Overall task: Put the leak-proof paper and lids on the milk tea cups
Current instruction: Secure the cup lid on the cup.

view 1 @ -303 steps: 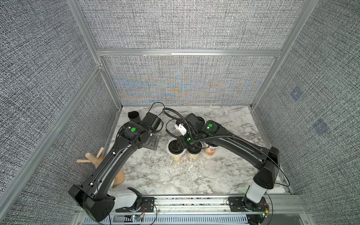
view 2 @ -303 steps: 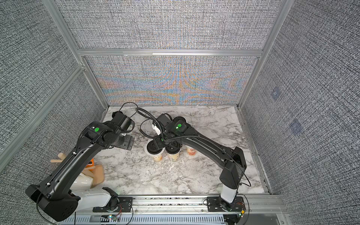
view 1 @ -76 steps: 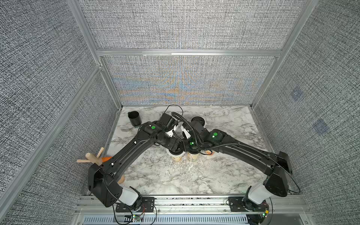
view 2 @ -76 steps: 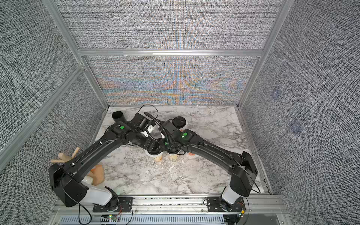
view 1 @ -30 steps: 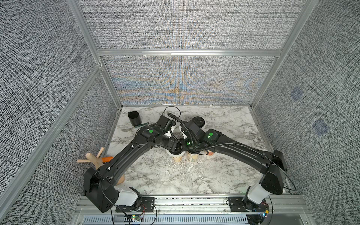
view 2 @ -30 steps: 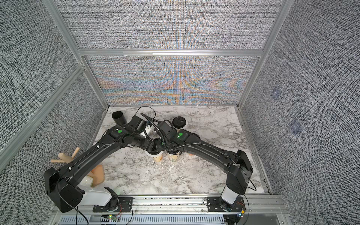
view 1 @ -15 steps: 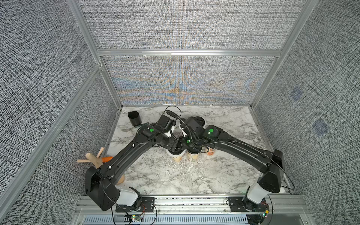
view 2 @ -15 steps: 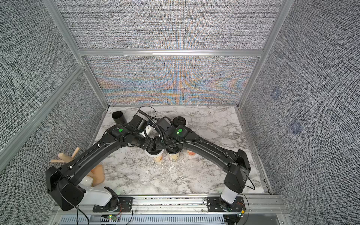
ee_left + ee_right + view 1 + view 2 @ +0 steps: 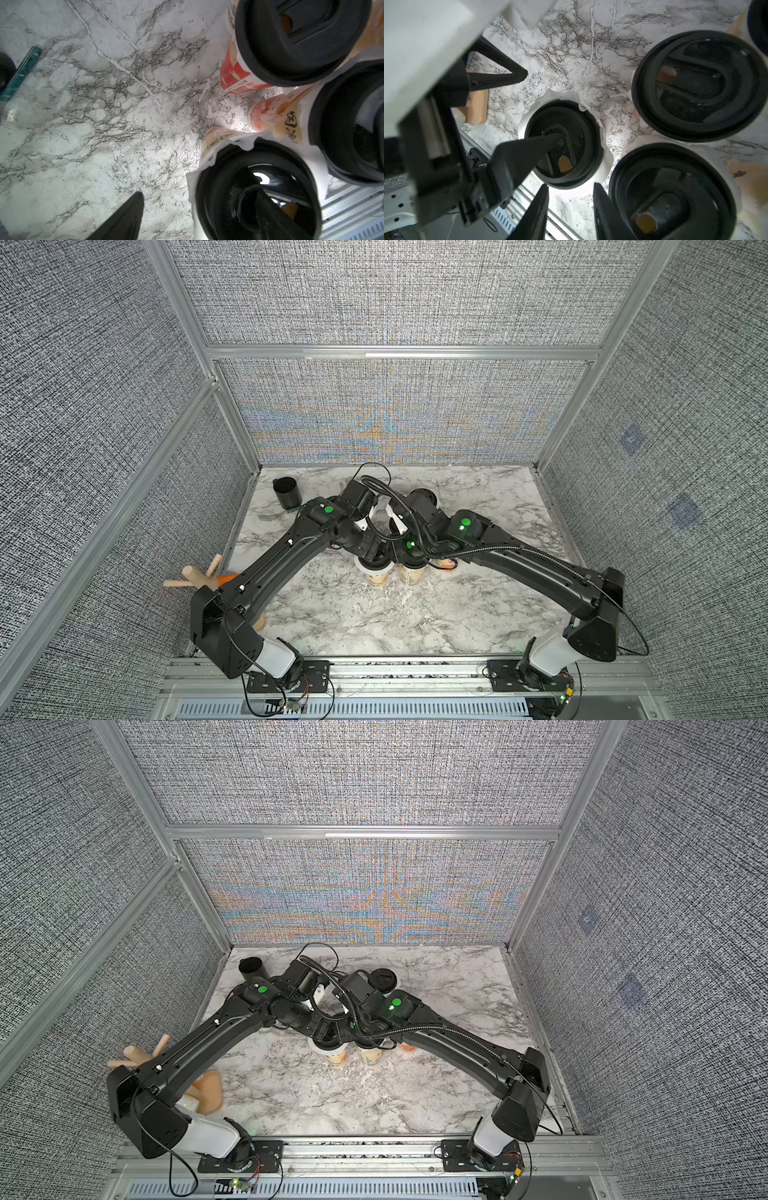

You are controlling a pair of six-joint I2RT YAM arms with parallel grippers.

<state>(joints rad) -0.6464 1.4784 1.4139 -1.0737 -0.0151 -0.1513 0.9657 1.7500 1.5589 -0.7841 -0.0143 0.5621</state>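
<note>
Starts with the worktop (image 9: 478, 614): white marble, with a row of cups (image 9: 376, 574) near its middle. Has both arms bent in over that row. Marks the big change right there: a while back keeps the left arm off toward the left edge, away from the cups; now brings it in close beside the right arm. Shows hardly any move in the last second.

Finds black lids (image 9: 699, 83) on all the cups in the wrist views. Spots one more lid (image 9: 384, 977) nearer the far edge in a top view, but cannot tell if a cup stands under it.

Finds the left gripper (image 9: 198, 193) spread wide and holding nothing, with one fingertip (image 9: 546, 143) resting on the lid of the cup at the left end of the row and the other hanging out past the cup's side. Finds the right gripper (image 9: 570, 185) part way apart, also holding nothing, just beside that same cup.

Sees the paper (image 9: 568, 96) as a thin white frill poking out all round under that lid, so caught between lid and cup mouth. Sees white edges under the next two lids too.

Means, most likely, no paper left to lay on these cups. Looks like a last push to seat the lid, with the job close to done.
</note>
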